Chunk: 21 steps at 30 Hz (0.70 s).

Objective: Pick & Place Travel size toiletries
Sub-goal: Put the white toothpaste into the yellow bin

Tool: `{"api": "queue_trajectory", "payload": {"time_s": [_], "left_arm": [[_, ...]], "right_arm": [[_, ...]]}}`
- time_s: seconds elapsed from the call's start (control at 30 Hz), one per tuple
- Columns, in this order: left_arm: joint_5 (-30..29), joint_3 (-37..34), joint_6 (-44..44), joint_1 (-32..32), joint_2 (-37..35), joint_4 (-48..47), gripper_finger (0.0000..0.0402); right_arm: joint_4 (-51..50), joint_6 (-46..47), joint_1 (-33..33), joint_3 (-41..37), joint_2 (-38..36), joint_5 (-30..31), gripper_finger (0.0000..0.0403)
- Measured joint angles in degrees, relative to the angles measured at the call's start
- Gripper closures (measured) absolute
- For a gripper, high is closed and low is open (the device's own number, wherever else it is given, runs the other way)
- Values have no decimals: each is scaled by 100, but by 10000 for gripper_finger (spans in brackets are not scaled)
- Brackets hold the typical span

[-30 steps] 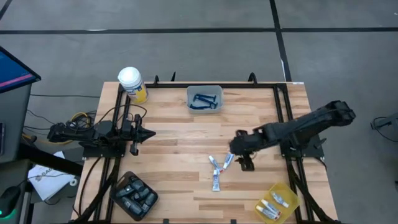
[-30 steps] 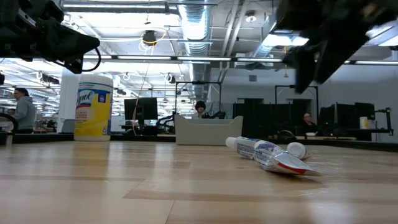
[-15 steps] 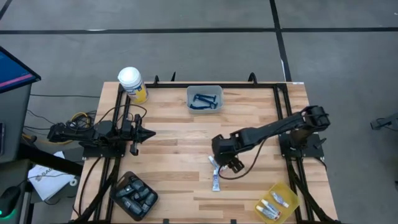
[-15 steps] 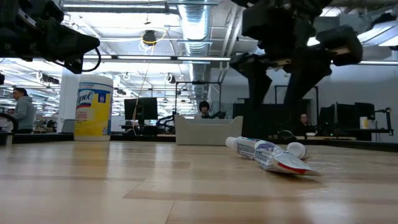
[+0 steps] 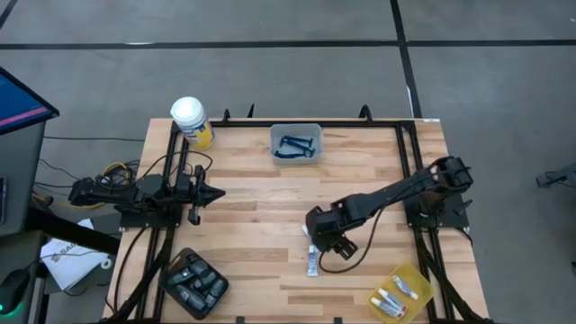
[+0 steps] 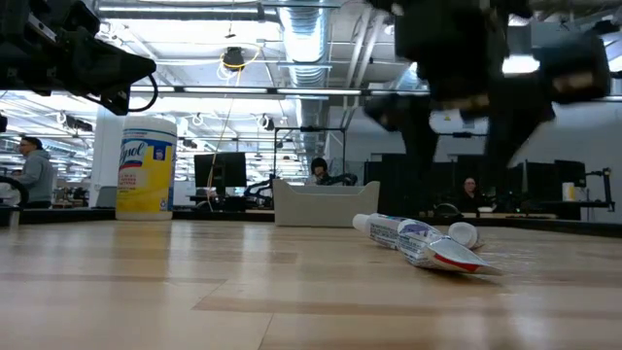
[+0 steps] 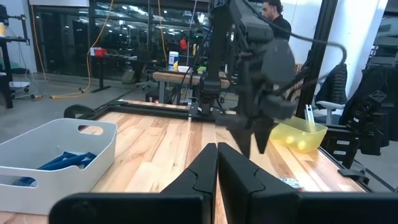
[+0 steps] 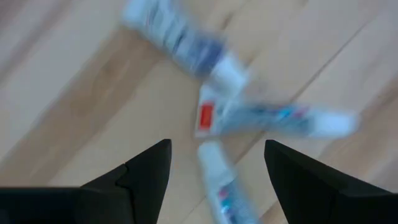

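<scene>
A: Right gripper [image 5: 326,243] hangs part open and empty over the three toothpaste tubes [image 8: 249,118], heaped below centre of the high view.

B: They touch, so closing may snag two or flick one away. Left gripper [image 5: 219,193], mid-left, is closed, empty.

Grey carpet floor [image 5: 270,81] with dark seam lines [image 5: 400,54] surrounds the light wood slatted table [image 5: 261,202] on its black frame [image 5: 162,180]. Blue screen edge [image 5: 18,94] at far left, cables [image 5: 112,171] and a paper sheet [image 5: 67,261] on the floor beside it. Beyond the table: open workshop, exposed silver ducts [image 6: 306,39] and ceiling strip lights [image 6: 185,12], desks with dark monitors [image 6: 219,170], people seated and standing [image 6: 34,165]. Left wrist view shows dark glass wall [image 7: 81,37], orange hanging cords [image 7: 112,25], a black office chair [image 7: 333,81].
</scene>
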Motion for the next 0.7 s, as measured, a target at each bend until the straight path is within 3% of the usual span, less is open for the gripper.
{"api": "queue_trajectory", "payload": {"time_s": [0.4, 0.7], "left_arm": [[0, 0, -2, 0, 0, 14, 394], [1, 0, -1, -1, 0, 13, 394]], "right_arm": [[-83, 552, 54, 20, 906, 410, 167], [-55, 1022, 51, 15, 940, 437, 298]]}}
